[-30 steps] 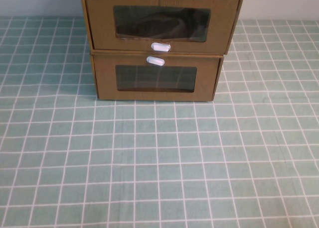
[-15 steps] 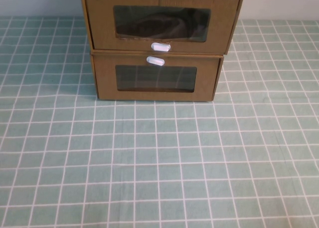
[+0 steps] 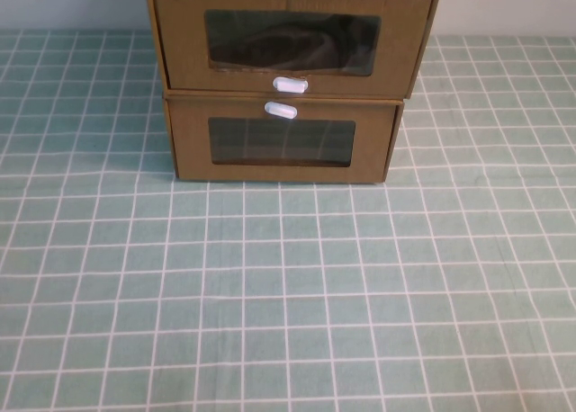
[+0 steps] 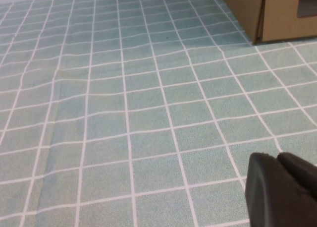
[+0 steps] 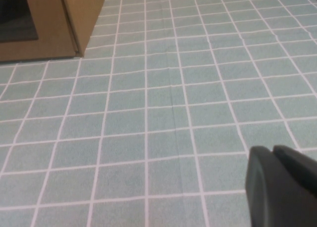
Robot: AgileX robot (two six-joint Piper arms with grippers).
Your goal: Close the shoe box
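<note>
Two brown cardboard shoe boxes stand stacked at the back middle of the table. The upper box (image 3: 288,39) has a dark window and a white handle (image 3: 290,85). The lower box (image 3: 282,142) has its own window and white handle (image 3: 280,110). Both fronts look flush. Neither arm shows in the high view. My left gripper (image 4: 279,160) is shut and empty, low over the cloth, with a box corner (image 4: 267,14) far off. My right gripper (image 5: 274,155) is shut and empty, with a box corner (image 5: 54,24) far off.
A green cloth with a white grid (image 3: 288,286) covers the table. A pale wall runs behind the boxes.
</note>
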